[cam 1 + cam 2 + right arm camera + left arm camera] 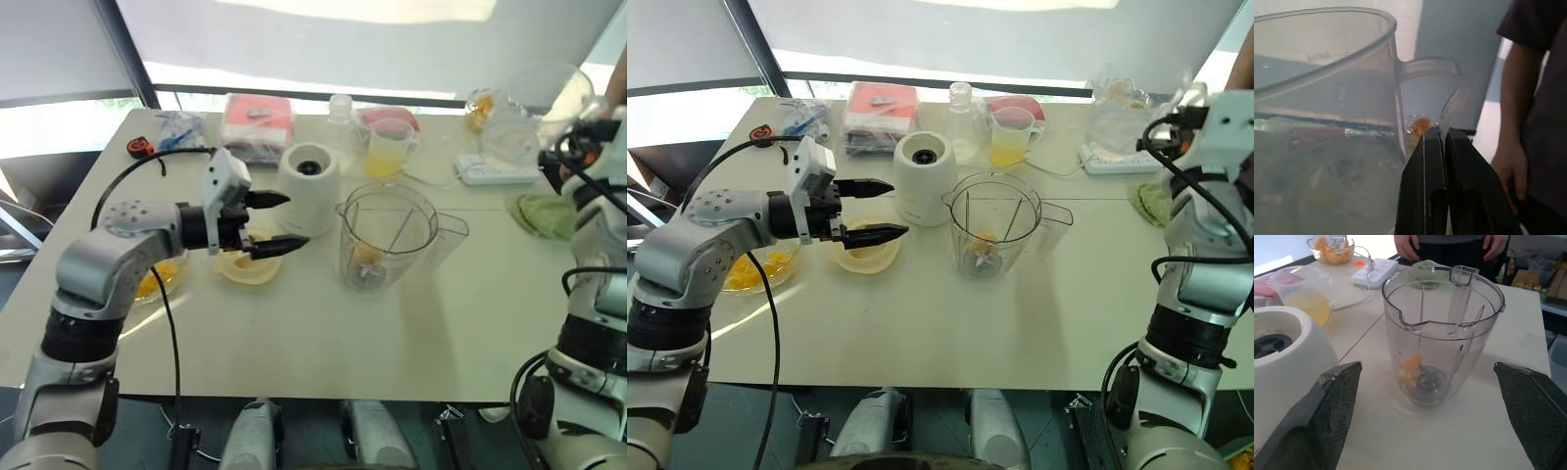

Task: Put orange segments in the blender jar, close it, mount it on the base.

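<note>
The left claw (pixel 279 223) hangs released, its two fingers spread wide with nothing between them, pointing across the surface (pixel 323 343). The jar (pixel 387 240) stands straight ahead of its tips, near but not touching. It is upright, its long axis vertical and its mouth open upward, with no lid on it. One orange segment (pixel 1411 369) lies at the bottom beside the blades.

One bowl (pixel 759 269) of segments sits behind this claw, under the forearm, so my guess is that the next fetch means drawing back and down, not reaching forward. A pale round piece (pixel 245 266) lies just beneath the claw; I cannot tell whether it is the lid. The base (pixel 309 174) stands just beside the claw's farther finger, close by the jar but apart from it.

The right claw (pixel 1444 133) is clenched, its fingers pressed together at the foot of the handle of a clear jug (pixel 1327 98), which it seems to be pinching. It is raised well beyond the jar, so the left arm is the nearer one. A person's hand (pixel 1513 161) hangs close to that claw.

Count:
- one jar
- one base
- one segment inside the jar
- two bowls of segments
- two jugs
</note>
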